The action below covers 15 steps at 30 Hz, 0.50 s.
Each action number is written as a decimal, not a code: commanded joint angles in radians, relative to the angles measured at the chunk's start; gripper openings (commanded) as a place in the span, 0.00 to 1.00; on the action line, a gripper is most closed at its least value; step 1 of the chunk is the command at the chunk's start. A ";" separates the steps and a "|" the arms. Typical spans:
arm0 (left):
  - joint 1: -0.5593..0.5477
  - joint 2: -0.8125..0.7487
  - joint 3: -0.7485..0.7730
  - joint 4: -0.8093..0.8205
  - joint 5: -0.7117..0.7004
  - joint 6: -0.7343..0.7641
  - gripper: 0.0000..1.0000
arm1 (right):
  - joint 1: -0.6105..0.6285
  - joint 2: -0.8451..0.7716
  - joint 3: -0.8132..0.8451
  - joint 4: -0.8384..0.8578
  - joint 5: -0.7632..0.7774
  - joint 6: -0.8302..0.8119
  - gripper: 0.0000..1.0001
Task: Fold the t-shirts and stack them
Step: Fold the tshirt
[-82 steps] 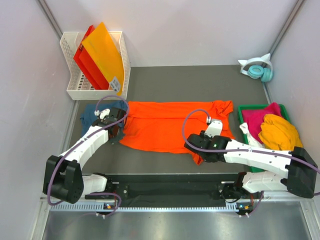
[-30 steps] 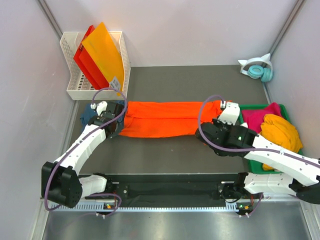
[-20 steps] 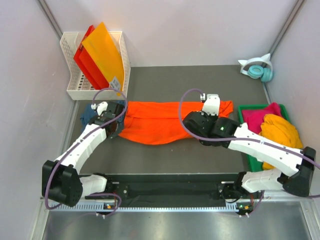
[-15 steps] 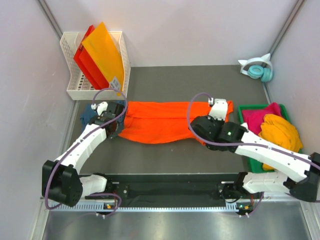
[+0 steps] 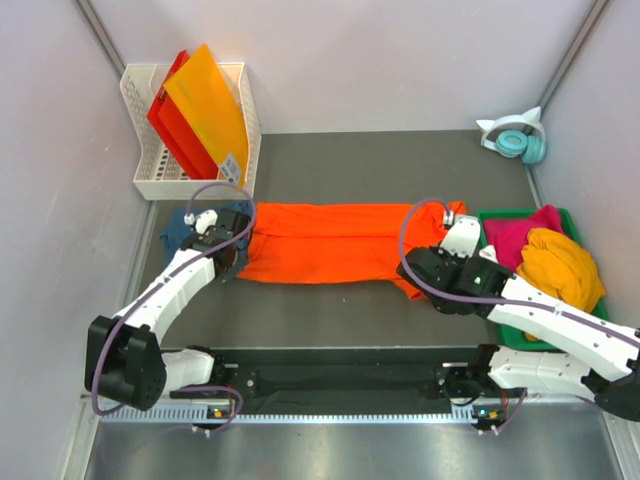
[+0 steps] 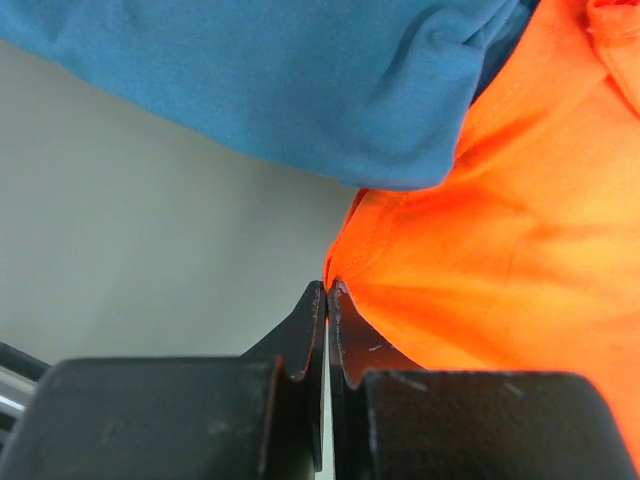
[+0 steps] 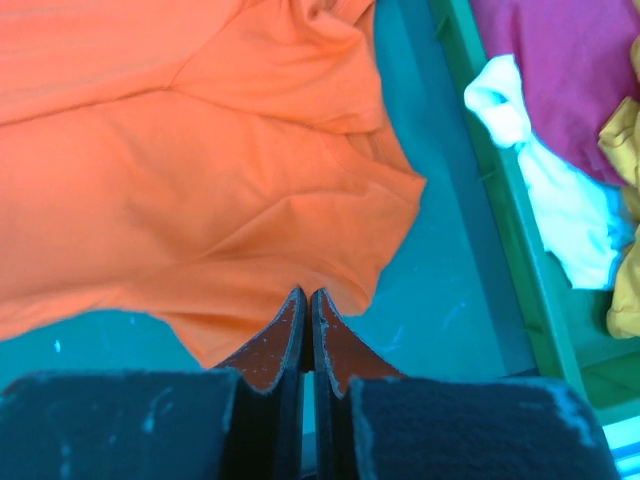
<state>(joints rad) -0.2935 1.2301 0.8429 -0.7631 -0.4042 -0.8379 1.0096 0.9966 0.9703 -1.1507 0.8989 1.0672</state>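
Observation:
The bright orange t-shirt [image 5: 340, 245] lies as a long band folded lengthwise across the mat, also seen as the orange t-shirt [image 6: 520, 230] and the orange t-shirt [image 7: 200, 170]. My left gripper [image 5: 230, 264] is at its left end, shut on the orange edge at the jaw tips [image 6: 327, 287]. My right gripper [image 5: 428, 276] is shut on the shirt's near right corner [image 7: 307, 293]. A dark teal-blue t-shirt [image 5: 178, 228] lies bunched just left of the orange one, and fills the top of the left wrist view [image 6: 300, 90].
A green bin [image 5: 484, 216] at the right holds magenta [image 5: 525, 232], yellow-orange [image 5: 560, 265] and white [image 7: 540, 190] t-shirts. At the back left a white basket [image 5: 165, 185] holds stiff orange and red sheets [image 5: 205, 110]. Teal headphones [image 5: 515, 138] lie back right.
My right gripper swung left with the shirt's right end, then came back right and nearer, pulling that corner toward me. The left gripper has stayed almost still.

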 commanded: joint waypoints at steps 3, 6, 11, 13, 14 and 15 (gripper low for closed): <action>-0.002 0.049 0.093 0.022 -0.062 0.036 0.00 | -0.152 0.053 0.084 0.160 -0.004 -0.214 0.00; -0.001 0.094 0.142 0.044 -0.085 0.060 0.00 | -0.253 0.079 0.099 0.268 -0.049 -0.336 0.00; -0.001 0.196 0.229 0.071 -0.123 0.076 0.00 | -0.377 0.181 0.163 0.402 -0.103 -0.470 0.00; -0.001 0.232 0.255 0.079 -0.130 0.076 0.00 | -0.405 0.215 0.185 0.434 -0.123 -0.486 0.00; -0.001 0.270 0.280 0.084 -0.131 0.072 0.00 | -0.411 0.243 0.189 0.445 -0.127 -0.499 0.00; -0.001 0.287 0.292 0.084 -0.137 0.069 0.00 | -0.417 0.255 0.192 0.469 -0.138 -0.506 0.00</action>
<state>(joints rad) -0.2943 1.4494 1.0588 -0.7193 -0.4854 -0.7818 0.6300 1.1992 1.1023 -0.8108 0.7963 0.6643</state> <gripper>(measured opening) 0.013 0.010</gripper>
